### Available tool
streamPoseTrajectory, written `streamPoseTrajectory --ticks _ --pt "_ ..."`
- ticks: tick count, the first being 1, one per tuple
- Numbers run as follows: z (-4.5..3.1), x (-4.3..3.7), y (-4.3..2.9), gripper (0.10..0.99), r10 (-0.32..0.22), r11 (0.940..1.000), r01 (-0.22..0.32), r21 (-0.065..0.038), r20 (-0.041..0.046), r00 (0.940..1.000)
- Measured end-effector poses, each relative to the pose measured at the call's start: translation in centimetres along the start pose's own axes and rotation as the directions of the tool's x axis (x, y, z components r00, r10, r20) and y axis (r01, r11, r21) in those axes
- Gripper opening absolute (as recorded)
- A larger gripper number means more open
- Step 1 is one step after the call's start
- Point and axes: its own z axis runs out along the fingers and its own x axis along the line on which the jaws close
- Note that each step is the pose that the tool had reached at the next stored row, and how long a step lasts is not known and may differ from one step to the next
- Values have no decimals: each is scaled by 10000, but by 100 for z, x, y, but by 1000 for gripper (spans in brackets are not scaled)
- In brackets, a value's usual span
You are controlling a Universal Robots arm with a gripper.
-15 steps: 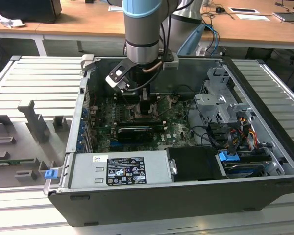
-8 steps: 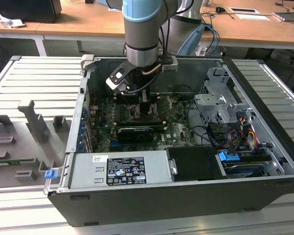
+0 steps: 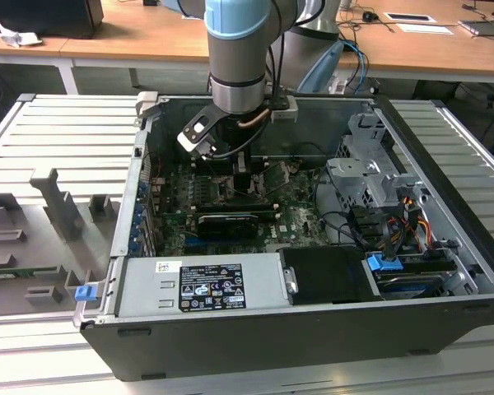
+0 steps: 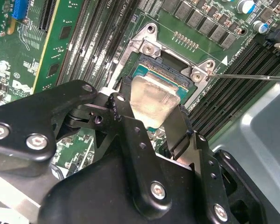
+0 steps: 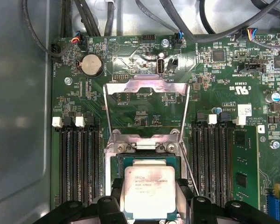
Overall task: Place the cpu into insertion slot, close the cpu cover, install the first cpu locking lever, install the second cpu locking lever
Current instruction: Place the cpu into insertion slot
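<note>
Workbench of ribbed grey metal slats (image 3: 33,123), pale wooden desks (image 3: 148,37) along the far side of the room. Big black open computer case (image 3: 272,341) lies flat on the slats. Grey moulded fixture blocks (image 3: 53,206) stand at the exterior view's left, just beside the case. Long grey power supply box (image 3: 202,284) runs along the near edge inside the case, green circuit board (image 3: 181,197) beyond it. Grey robot arm (image 3: 239,66) with a light-blue joint cap reaches straight down into the far middle of the case.

Exterior view gives the room, bench and whole case. Both wrist views give the socket close up.

Black two-finger gripper (image 4: 151,106) is pinching the small flat square pale silver cpu (image 4: 151,93), fingers (image 4: 179,126) pressed to two opposite edges. The cpu sits right over the square black insertion slot (image 4: 170,65), looking slightly tilted in the second wrist view. Can't tell if it is seated.

First wrist view adds:
- the square silver windowed cpu cover (image 5: 147,86), standing open, hinged at one edge of the slot
- a round coin battery (image 5: 89,64) on the board near the cover
- long black memory slots (image 5: 79,163) on both sides of the socket

Second wrist view adds a thin wire lever (image 4: 252,76) sticking out from the slot's corner.
</note>
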Motion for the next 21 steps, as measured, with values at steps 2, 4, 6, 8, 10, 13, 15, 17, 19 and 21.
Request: streamPoseTrajectory --ticks 2,4,6,8,10,13,15,17,19,21 --pt "0 0 -1 525 0 10000 0 -1 -1 10000" --pt "1 0 -8 525 2 10000 -2 -1 -2 10000" --pt "3 0 -13 525 0 10000 0 0 0 10000" --pt "17 2 -21 525 -2 10000 2 -2 -2 10000" --pt "27 2 -22 525 3 10000 -3 0 0 10000" --pt "36 3 -19 525 18 10000 -18 0 2 10000" --pt "43 3 -17 525 45 10000 -45 -2 3 10000" --pt "57 6 -18 525 45 10000 -45 -2 3 10000" --pt "75 14 -19 525 45 10000 -45 -1 3 10000" --pt "83 19 -20 525 44 10000 -44 0 5 10000"
